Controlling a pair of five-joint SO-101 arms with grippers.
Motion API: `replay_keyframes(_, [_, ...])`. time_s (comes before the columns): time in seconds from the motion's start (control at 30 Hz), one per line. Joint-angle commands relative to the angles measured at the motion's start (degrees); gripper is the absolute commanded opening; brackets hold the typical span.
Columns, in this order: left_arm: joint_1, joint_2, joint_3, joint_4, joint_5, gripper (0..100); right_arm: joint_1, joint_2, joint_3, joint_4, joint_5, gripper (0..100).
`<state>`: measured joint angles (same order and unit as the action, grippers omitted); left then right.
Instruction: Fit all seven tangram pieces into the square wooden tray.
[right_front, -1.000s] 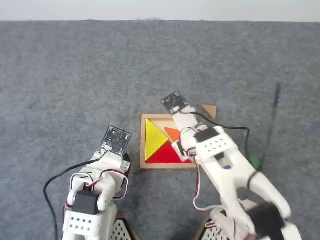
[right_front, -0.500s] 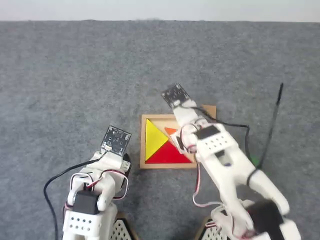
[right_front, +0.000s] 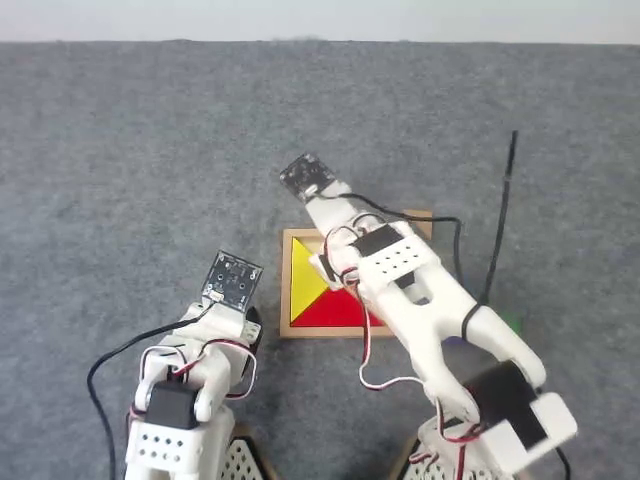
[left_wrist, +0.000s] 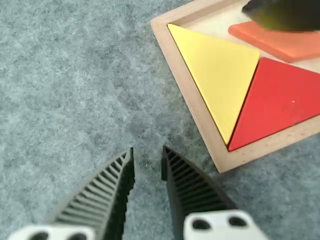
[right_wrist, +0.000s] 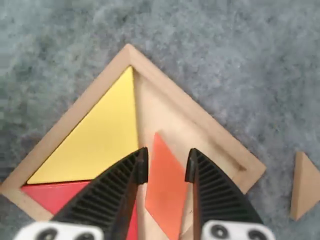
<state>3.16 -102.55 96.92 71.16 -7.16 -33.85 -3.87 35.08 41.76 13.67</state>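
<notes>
The square wooden tray (right_front: 287, 290) lies mid-table and holds a yellow triangle (right_front: 305, 280) and a red triangle (right_front: 335, 312). In the right wrist view, my right gripper (right_wrist: 166, 165) is open just above an orange piece (right_wrist: 165, 192) that lies flat in the tray (right_wrist: 200, 112), beside the yellow triangle (right_wrist: 95, 145) and the red one (right_wrist: 60, 192). My left gripper (left_wrist: 147, 162) stands slightly open over bare carpet near the tray's near-left corner (left_wrist: 220, 162), with nothing between its fingers. The right arm (right_front: 395, 275) covers the tray's right half in the high view.
A plain wooden triangle (right_wrist: 305, 185) lies on the carpet just outside the tray's far right corner (right_front: 420, 220). A small green object (right_front: 512, 322) sits right of the right arm. A black cable (right_front: 500, 220) rises on that side. Grey carpet covers the table.
The right arm has swung left and farther out over the tray, now hiding the orange piece in the high view. The left arm has kept still.
</notes>
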Motion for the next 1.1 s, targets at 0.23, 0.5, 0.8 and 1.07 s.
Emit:
replay_keyframes(0.23, [0.09, -0.09, -0.4, 0.26, 0.35, 9, -0.57, 7.52, -5.89, 0.31, 5.8, 14.4])
replay_keyframes(0.5, [0.09, -0.09, -0.4, 0.26, 0.35, 9, 2.07, 10.86, -8.88, 0.66, 5.36, 14.4])
replay_keyframes(0.8, [0.09, -0.09, -0.4, 0.26, 0.35, 9, 4.09, 10.33, -8.7, 0.84, 2.99, 14.4])
replay_keyframes(1.07, [0.09, -0.09, -0.4, 0.26, 0.35, 9, 4.44, 10.07, -6.33, 5.58, 3.34, 14.4])
